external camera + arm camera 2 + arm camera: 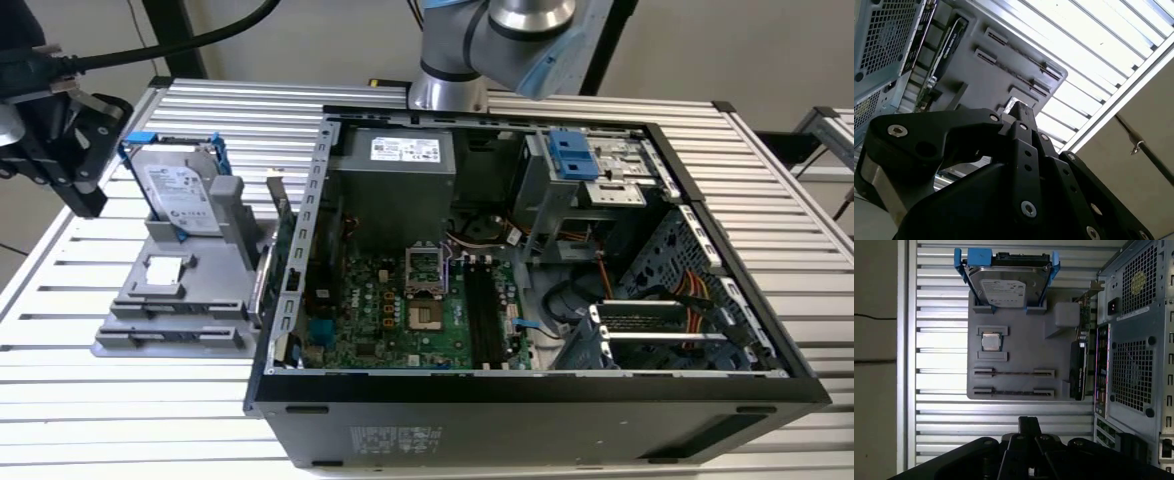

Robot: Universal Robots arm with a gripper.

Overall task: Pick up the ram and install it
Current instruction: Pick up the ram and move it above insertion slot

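Seen edge-on, a thin dark ram (1014, 373) stands between the end brackets of a long holder on the grey tray (1024, 335); a second strip (1014, 391) sits in the holder beside it. My gripper (1029, 422) hangs above the slatted table just off the tray's ram end, apart from both strips. Its fingers meet in a single tip with nothing between them, also seen in the second wrist view (1021, 106). In the exterior view the gripper (80, 195) is at the far left, beside the tray (134, 330). The motherboard's long black slots (481, 310) lie inside the open case.
The tray also carries a silver hard drive in a blue frame (1006, 287) and a small square chip (991, 341). A black card (1076, 372) stands between the tray and the computer case (534, 395). The arm's base (447, 85) is behind the case.
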